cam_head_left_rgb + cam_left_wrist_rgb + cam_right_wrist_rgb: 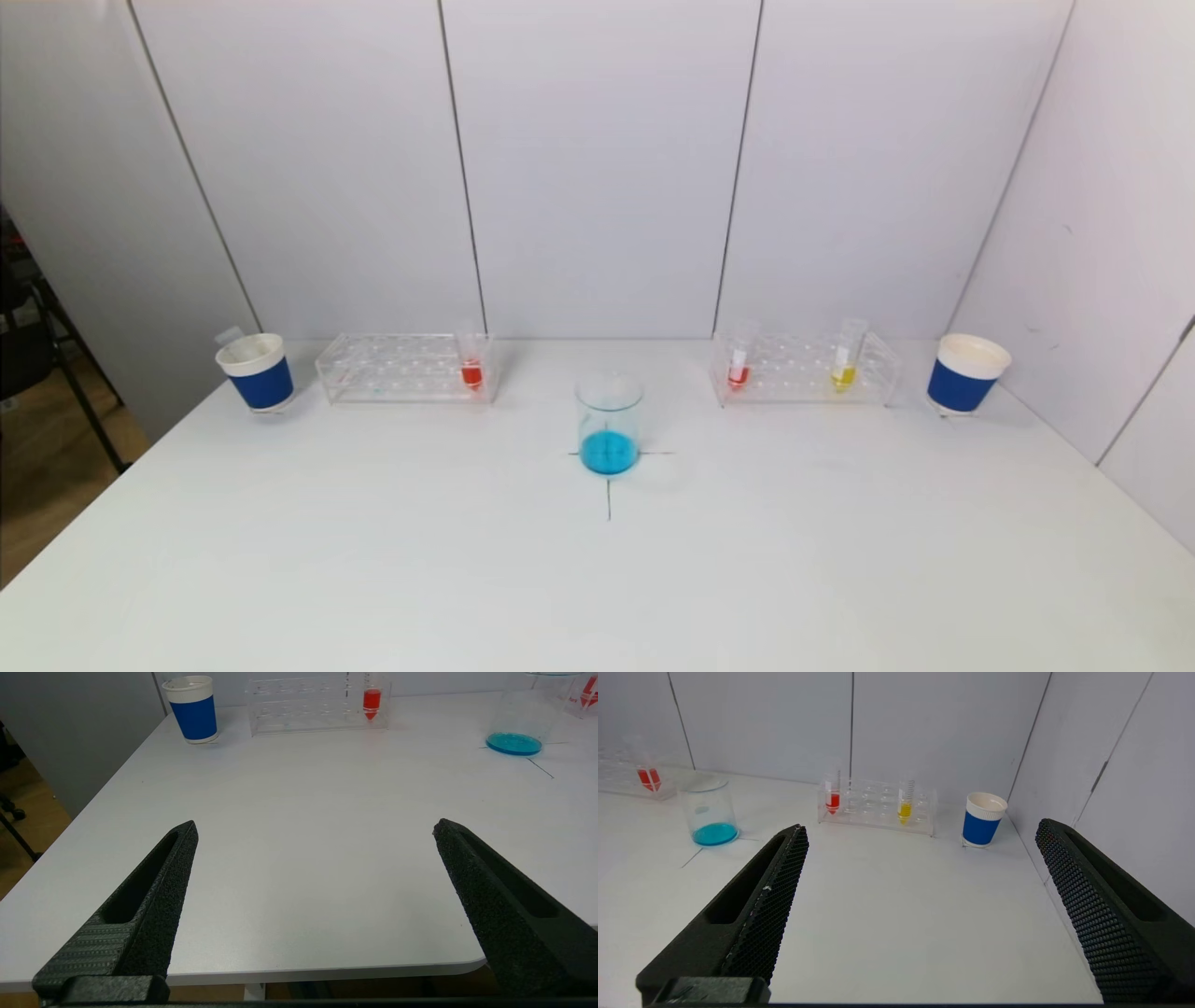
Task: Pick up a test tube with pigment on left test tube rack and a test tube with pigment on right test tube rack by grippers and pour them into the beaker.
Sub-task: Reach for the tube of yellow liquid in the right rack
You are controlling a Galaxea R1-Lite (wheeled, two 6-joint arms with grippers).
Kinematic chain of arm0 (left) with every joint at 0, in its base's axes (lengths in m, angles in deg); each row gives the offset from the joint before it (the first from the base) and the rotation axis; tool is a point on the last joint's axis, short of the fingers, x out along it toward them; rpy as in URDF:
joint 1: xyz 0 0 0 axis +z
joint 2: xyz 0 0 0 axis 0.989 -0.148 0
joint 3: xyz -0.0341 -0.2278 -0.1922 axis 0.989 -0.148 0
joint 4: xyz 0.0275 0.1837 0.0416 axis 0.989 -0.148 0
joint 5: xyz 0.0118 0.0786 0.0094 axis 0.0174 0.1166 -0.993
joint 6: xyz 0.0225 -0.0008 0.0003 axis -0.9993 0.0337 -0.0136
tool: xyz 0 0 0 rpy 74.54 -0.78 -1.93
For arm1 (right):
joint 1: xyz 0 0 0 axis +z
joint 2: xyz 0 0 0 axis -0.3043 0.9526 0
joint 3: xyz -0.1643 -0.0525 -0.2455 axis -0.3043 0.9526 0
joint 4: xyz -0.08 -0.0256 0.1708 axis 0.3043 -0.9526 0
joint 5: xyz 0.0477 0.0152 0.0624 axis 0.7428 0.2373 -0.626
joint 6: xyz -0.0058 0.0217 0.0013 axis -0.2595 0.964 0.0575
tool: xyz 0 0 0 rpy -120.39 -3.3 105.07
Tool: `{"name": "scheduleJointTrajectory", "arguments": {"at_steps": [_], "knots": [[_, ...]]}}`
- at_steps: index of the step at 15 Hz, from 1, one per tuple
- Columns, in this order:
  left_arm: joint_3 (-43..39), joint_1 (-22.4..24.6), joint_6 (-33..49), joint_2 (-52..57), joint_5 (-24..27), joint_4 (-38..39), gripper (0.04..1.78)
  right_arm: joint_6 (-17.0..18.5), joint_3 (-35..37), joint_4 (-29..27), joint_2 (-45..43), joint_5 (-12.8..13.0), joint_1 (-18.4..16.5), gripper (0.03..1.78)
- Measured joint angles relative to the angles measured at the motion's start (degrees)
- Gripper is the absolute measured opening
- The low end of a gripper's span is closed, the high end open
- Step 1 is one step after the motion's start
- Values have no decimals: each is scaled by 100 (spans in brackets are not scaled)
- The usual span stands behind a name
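Both grippers I kept wide open and empty: left gripper [315, 828] hung over the table [373, 560] near its front edge, right gripper [922, 828] likewise. Red tube [471, 371] stood in the left rack [401, 369], red [738, 373] and yellow tube [843, 375] in the right rack [803, 369], the beaker [609, 425] between the racks.

Smooth matt white table [373, 560] under it all, and on it a clear, glossy beaker [609, 411] that looks like glass, with blue liquid shining at the bottom. Both racks, left test tube rack [401, 369] and right test tube rack [803, 369], look like see-through glossy plastic, as do the tubes in them, while the two cups [257, 371] [966, 373] look like paper, white with a matt, ribbed blue sleeve. Up close, the left gripper [315, 828] has matt black fingers with a rough, grainy face, and the right gripper [922, 828] wears the same black with a fine honeycomb texture.
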Motion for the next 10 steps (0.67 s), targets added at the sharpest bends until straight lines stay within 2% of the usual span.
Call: {"name": "scheduleJointTrajectory", "arguments": {"at_steps": [4,10], "knots": [[0,2,0,0,0,0,176,-33,-501,961,1568,-124,24,177],[0,0,-1,0,-1,0,176,85,-780,2783,3832,-102,26,177]]}}
